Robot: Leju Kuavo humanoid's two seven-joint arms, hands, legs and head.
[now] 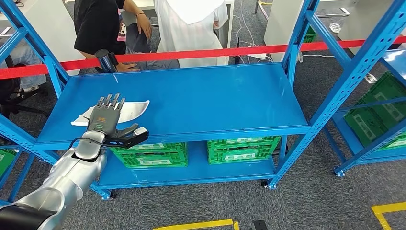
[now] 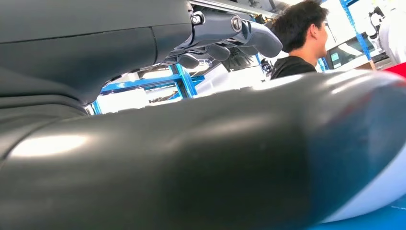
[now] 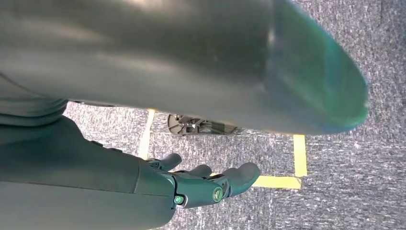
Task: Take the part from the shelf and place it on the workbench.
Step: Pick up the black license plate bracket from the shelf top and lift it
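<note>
Left hand (image 1: 107, 120) is over the near left of the blue shelf (image 1: 215, 96), fingers extended and spread, thumb out to the side, nothing held. White part (image 1: 129, 111) lies flat on the shelf directly under and just beyond the fingertips, its long axis running left-right across the hand. Contact: cannot tell. Right hand (image 3: 210, 184) hangs over the carpet, loosely open, empty. Left is clearly nearer; judgement: grasp not yet closed.

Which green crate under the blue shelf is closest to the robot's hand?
The left green crate, just below the left hand; the other sits further right.
</note>
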